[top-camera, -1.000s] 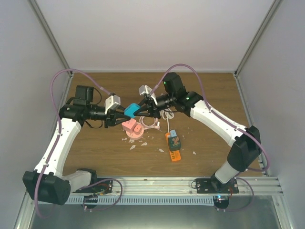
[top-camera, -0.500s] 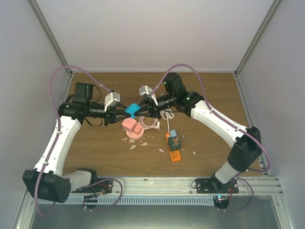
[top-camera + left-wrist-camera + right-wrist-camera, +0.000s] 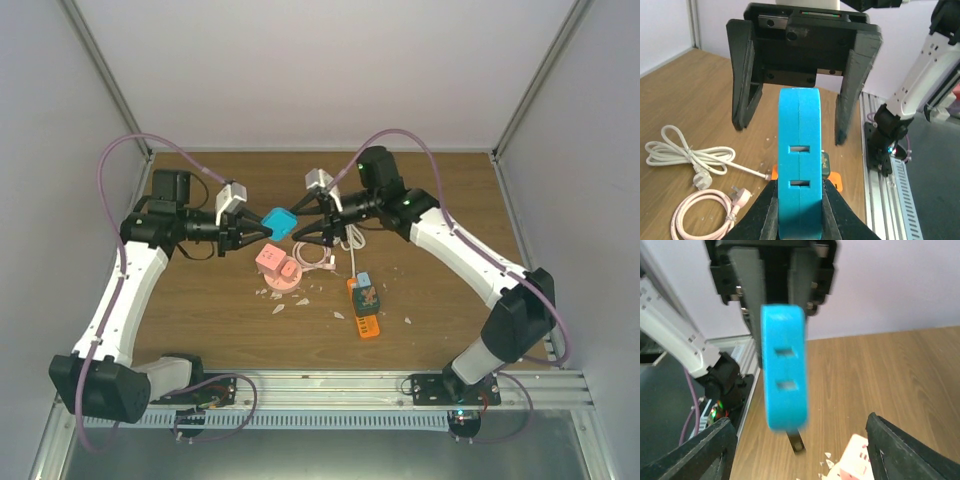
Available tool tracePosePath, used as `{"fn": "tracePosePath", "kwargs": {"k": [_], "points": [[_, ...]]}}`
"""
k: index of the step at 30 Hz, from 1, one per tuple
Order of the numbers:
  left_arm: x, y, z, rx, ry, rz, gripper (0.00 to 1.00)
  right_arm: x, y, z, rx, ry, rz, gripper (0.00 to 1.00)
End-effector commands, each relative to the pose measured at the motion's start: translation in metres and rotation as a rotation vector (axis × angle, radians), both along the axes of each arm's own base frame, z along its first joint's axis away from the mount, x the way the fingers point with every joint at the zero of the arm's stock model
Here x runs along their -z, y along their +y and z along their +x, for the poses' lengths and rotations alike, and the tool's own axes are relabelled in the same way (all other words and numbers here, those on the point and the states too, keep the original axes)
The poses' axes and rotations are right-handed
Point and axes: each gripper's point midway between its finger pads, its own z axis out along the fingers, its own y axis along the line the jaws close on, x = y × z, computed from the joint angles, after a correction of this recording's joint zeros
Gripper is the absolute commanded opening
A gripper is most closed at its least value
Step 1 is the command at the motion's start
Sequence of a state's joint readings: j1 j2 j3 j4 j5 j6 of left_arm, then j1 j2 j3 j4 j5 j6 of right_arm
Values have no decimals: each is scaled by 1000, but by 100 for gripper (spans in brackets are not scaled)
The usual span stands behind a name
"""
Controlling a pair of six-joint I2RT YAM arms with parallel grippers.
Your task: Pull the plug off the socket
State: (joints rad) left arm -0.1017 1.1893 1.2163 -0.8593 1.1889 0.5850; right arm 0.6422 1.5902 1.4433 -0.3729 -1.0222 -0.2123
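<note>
1. Blue plug [image 3: 279,221] is hanging above the table [image 3: 200,300], the left gripper [image 3: 260,228] pinching it tight.
2. Just to its right, the right gripper [image 3: 301,228] is standing wide and holding nothing.
3. With only one pinch carrying it, the plug is risking a slip and a drop.

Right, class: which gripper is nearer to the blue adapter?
Left. The left gripper has its jaws shut on the blue adapter, holding it above the table. The right gripper faces it from the other side, jaws open, not touching it.
</note>
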Motion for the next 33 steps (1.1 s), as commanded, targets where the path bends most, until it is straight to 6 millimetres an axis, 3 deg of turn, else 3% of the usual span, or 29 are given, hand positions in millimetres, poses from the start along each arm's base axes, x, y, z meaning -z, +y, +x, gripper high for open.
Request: {"fn": "tracePosePath", "kwargs": {"k": [1,8,11,17,27,33], "points": [[-34,2,11,-11,-33,-93,0,-16,-28,23,108,13,29,75],[-60,7,32,-136,-65,-148,0,-35,-38,17,78,50,83,88],[-65,7,41,-176,-65,-156,0,-44,-36,11,30,79,115,88],[-69,-6,39,-150,-89,-153,0,-57,-30,9,-23,107,153,88],[-68,-11,42,-151,-88,-155,0,-64,-18,4,-59,73,168,81],[-65,-17,34,-114,-92,-145,0,-68,-14,5,-58,57,173,80]]}}
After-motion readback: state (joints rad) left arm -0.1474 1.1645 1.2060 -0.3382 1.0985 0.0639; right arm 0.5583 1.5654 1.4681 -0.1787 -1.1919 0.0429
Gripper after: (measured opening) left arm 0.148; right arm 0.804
